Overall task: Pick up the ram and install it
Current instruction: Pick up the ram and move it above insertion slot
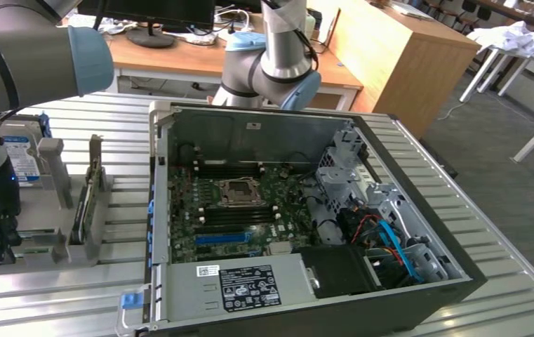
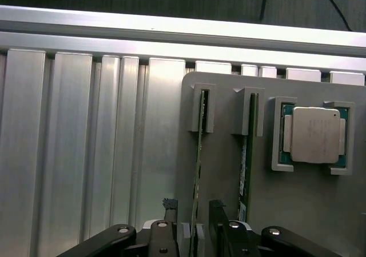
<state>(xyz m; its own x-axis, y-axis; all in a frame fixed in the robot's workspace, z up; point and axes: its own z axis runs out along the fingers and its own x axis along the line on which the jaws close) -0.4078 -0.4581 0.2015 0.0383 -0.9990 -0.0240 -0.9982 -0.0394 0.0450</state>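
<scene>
We logged gripper [image 2: 193, 207] spread, jaws either side of the ram [image 2: 198, 154], its long axis running fwd from wrist.

Computer case [image 1: 463, 277]: lay open at the centre of the exterior view, its motherboard [image 1: 238, 210] exposed.
Power supply [image 1: 238, 284]: sat along the case's lower edge.
Hard drive [image 1: 25, 160]: stood at the exterior view's left.
Processor chip [image 2: 313, 135]: rested in a grey holder [image 2: 297, 205].
Table [image 1: 61, 302]: was ribbed aluminium.
</scene>
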